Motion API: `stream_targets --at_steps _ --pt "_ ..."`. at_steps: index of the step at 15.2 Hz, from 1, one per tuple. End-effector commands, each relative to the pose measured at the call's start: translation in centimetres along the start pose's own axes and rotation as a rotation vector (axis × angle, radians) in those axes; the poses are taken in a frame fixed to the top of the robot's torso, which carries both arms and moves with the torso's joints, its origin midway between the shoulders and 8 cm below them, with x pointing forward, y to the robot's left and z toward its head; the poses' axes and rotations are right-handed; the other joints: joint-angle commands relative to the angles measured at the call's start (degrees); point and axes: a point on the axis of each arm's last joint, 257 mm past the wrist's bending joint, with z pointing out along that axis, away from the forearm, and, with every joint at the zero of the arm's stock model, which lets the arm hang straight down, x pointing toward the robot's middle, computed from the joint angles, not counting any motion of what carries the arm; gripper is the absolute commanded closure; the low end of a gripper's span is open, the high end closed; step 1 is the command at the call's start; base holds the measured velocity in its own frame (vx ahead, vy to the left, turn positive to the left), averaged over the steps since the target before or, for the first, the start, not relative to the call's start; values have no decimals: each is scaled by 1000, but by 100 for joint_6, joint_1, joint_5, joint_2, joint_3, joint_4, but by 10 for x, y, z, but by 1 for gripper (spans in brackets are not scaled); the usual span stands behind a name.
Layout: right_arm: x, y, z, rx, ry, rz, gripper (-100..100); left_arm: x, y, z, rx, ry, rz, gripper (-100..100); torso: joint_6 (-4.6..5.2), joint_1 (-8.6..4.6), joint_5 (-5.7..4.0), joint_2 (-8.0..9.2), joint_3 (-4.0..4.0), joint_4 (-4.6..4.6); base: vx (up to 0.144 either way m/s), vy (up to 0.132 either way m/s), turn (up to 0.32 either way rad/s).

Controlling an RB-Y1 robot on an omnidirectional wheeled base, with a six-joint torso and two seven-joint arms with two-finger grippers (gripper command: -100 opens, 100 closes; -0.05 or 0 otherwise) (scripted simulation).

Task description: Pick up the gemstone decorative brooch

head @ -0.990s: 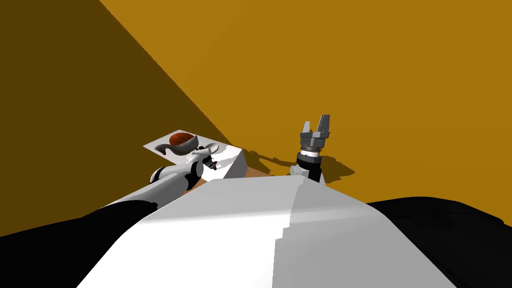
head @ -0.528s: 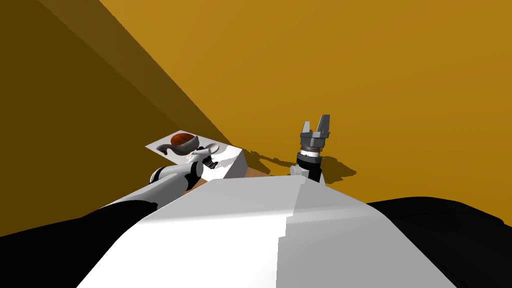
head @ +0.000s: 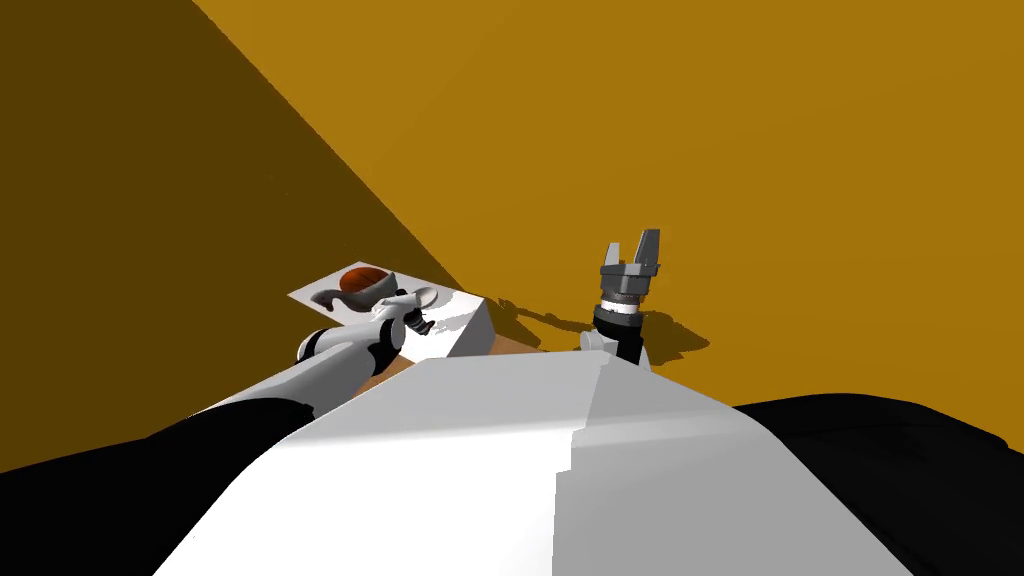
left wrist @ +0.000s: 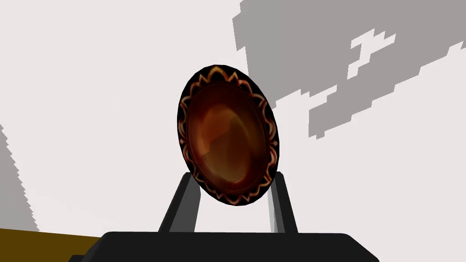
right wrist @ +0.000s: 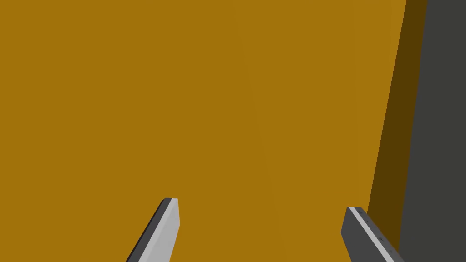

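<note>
An oval brooch (left wrist: pixel 227 136) with an amber-red stone in a dark scalloped rim stands on edge between the fingers of my left gripper (left wrist: pixel 233 178). The gripper is shut on the brooch's lower sides. Behind it lies a white top (left wrist: pixel 91 91) crossed by grey shadow. In the head view the left gripper (head: pixel 411 317) hangs over that white top (head: pixel 462 327) at the left. My right gripper (head: pixel 631 246) is raised at the right, clear of the furniture, and its fingers (right wrist: pixel 167 227) stand open with nothing between them.
A grey bowl-like thing with a red-brown top (head: pixel 362 279) sits on the white top just beyond the left hand. Ochre walls (head: pixel 700 150) meet in a corner close behind the furniture. A strip of brown surface (head: pixel 512 345) shows beside it.
My left hand and forearm have shifted slightly up and towards the far left over the white top. The right arm has not moved.
</note>
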Motion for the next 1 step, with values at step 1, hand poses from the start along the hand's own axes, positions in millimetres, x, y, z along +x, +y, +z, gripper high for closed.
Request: stream_targets --at_steps 1 --pt "0 0 0 0 0 0 0 0 0 0 0 0 0 100 0 0 0 0 0 0 -3 3 -10"
